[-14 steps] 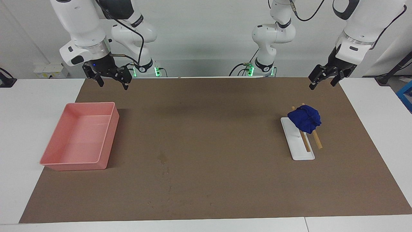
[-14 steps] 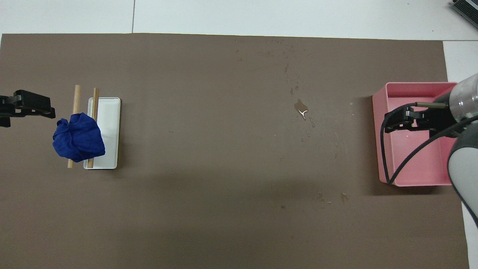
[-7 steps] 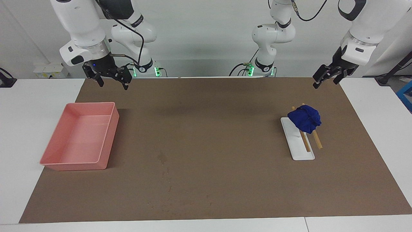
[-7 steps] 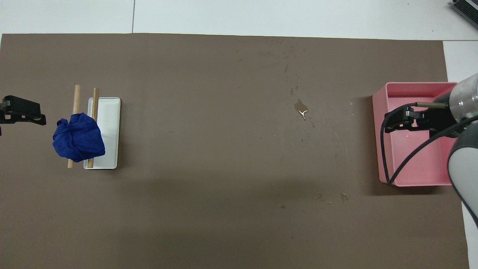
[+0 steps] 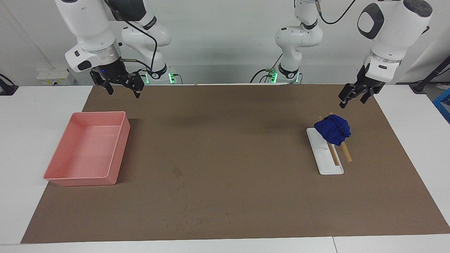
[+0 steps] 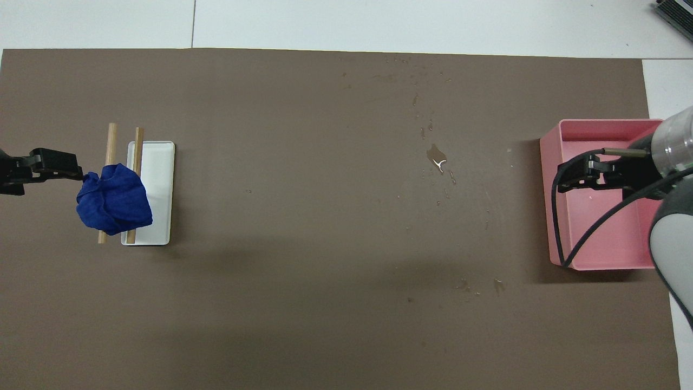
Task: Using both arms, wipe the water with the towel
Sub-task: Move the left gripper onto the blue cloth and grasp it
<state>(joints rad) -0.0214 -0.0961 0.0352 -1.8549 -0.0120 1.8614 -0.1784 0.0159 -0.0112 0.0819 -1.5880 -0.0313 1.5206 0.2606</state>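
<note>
The towel (image 5: 332, 130) is a deep-blue wad lying on two wooden sticks (image 5: 346, 154) and one end of a white tray (image 5: 325, 165); it also shows in the overhead view (image 6: 113, 199). The water (image 5: 177, 172) is a small dark blotch with a trail of specks mid-mat (image 6: 436, 157). My left gripper (image 5: 351, 98) is open and hangs above the mat beside the towel, toward the left arm's end of the table (image 6: 76, 172), not touching it. My right gripper (image 5: 123, 90) is open and waits high over the pink tray (image 6: 582, 174).
A pink tray (image 5: 119, 151) sits at the right arm's end of the brown mat (image 6: 553, 227). The white tray (image 6: 159, 162) and sticks (image 6: 111, 141) lie under the towel. More droplets lie nearer the robots (image 6: 497, 284).
My left gripper pulled back toward the table's end, then came down and in toward the towel. The right arm, towel and water have not moved.
</note>
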